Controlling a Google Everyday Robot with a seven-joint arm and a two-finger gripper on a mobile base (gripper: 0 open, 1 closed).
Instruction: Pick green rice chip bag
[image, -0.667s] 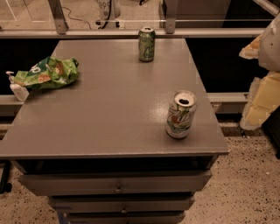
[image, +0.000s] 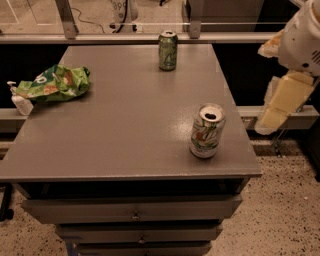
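The gripper (image: 272, 116) hangs off the table's right side, cream-coloured and angled down and to the left, level with the table's right edge; it is fully open, and it touches nothing and carries nothing that can be seen. The green rice chip bag (image: 54, 83) lies crumpled on its side at the far left edge of the grey table (image: 125, 130), well apart from the gripper, with the whole width of the tabletop between them. Just beside the bag's left end, at the table's edge, stands a small white pump bottle (image: 20, 102). A green soda can (image: 168, 50) stands upright near the back edge, right of centre, and a white-and-green soda can (image: 207, 131) with its top opened stands upright near the front right corner, the nearest thing to the gripper. Compared with a moment earlier, the gripper sits slightly higher and a little closer to the table's edge, while the bag and both cans lie where they were.
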